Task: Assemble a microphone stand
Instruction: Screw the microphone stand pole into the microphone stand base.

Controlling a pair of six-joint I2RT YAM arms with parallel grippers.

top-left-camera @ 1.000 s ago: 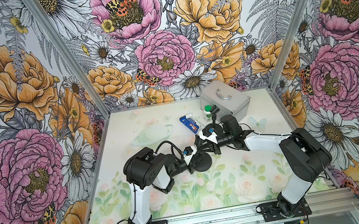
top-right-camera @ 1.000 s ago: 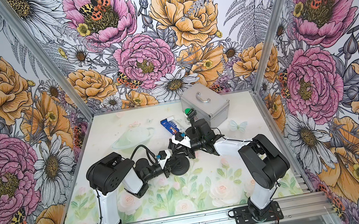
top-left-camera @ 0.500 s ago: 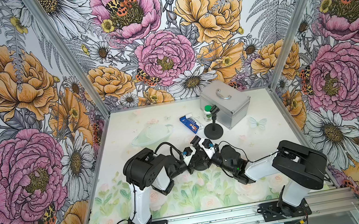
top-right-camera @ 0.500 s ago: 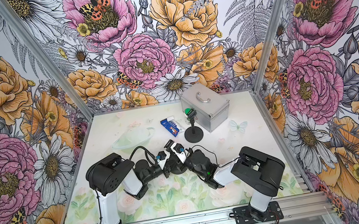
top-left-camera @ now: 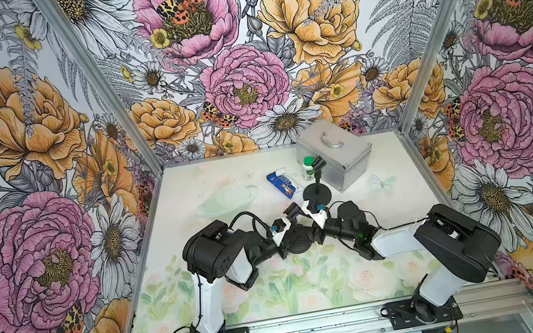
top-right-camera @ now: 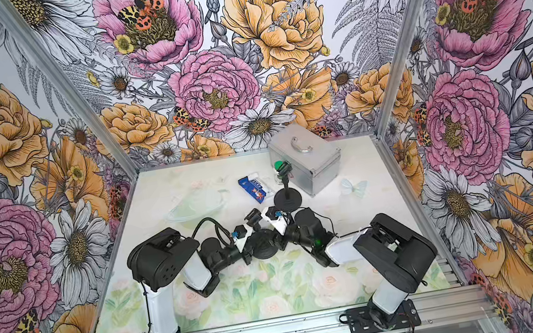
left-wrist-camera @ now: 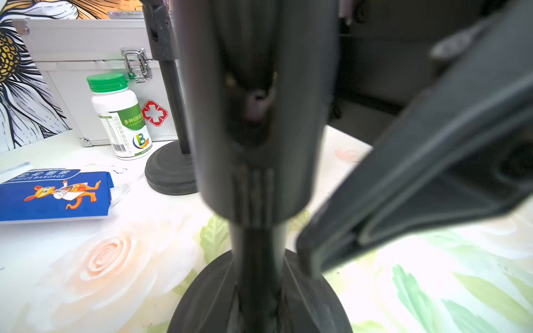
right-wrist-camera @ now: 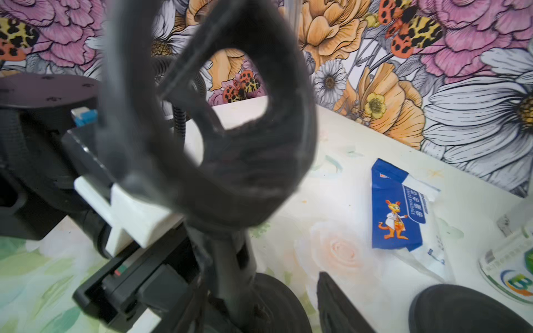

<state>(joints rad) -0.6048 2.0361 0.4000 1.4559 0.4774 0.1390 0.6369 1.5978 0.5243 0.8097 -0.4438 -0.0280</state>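
A black microphone stand stands mid-table in both top views, its round base (top-left-camera: pixel 301 244) (top-right-camera: pixel 263 245) under its pole (left-wrist-camera: pixel 256 259) and clip (right-wrist-camera: pixel 230 150). My left gripper (top-left-camera: pixel 288 243) (left-wrist-camera: pixel 259 317) is shut on the pole just above the base (left-wrist-camera: pixel 207 302). My right gripper (top-left-camera: pixel 313 236) (right-wrist-camera: pixel 268 302) is open beside the same pole, with one finger (right-wrist-camera: pixel 340 305) standing clear of it. A second black stand (top-left-camera: pixel 316 195) (left-wrist-camera: pixel 170 170) stands upright by itself in front of the case.
A silver first-aid case (top-left-camera: pixel 333 153) stands at the back right. A green-capped white bottle (top-left-camera: pixel 308 168) and a blue gauze packet (top-left-camera: pixel 281 185) lie next to the second stand. A pale green shape is printed on the table top at the back left.
My right gripper has left the second stand standing by the case and swung down to the near stand beside my left gripper. Its jaws have opened. My left gripper has kept its grip.
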